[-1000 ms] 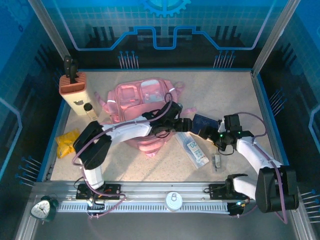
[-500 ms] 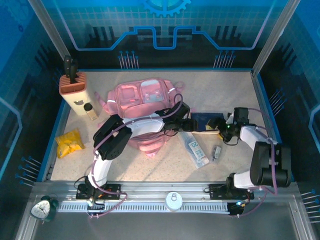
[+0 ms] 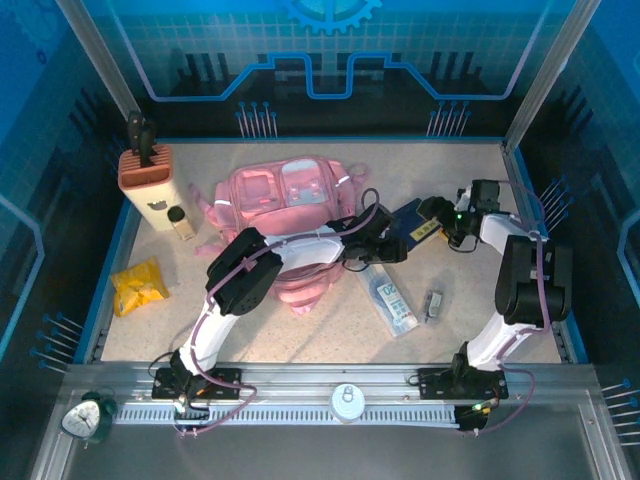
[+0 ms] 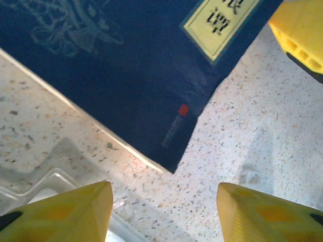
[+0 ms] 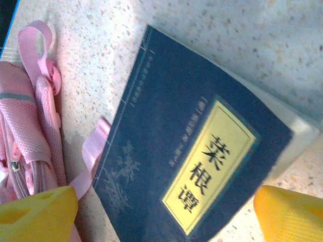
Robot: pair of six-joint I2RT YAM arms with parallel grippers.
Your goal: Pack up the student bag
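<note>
The student bag (image 3: 280, 195), a soft pink backpack, lies at the middle back of the table, and its straps (image 5: 30, 116) show at the left of the right wrist view. Just right of it lies a dark blue book (image 3: 408, 222) with a yellow title label (image 5: 209, 166). My right gripper (image 3: 432, 215) stands open with the book's labelled end between its yellow fingers (image 5: 287, 212). My left gripper (image 3: 392, 247) reaches across the bag's front and hangs open over bare table by the book's corner (image 4: 174, 169). The right gripper's finger (image 4: 300, 30) touches that book's far edge.
A clear packet (image 3: 392, 298) and a small grey item (image 3: 433, 303) lie in front of the book; the packet's edge (image 4: 45, 186) sits beside my left finger. A knife block (image 3: 145, 170), small bottle (image 3: 180, 222) and yellow pouch (image 3: 135, 285) stand along the left side.
The right gripper swung back, and the book turned and shifted toward the back with it. The left gripper stretched farther right, toward the book.
</note>
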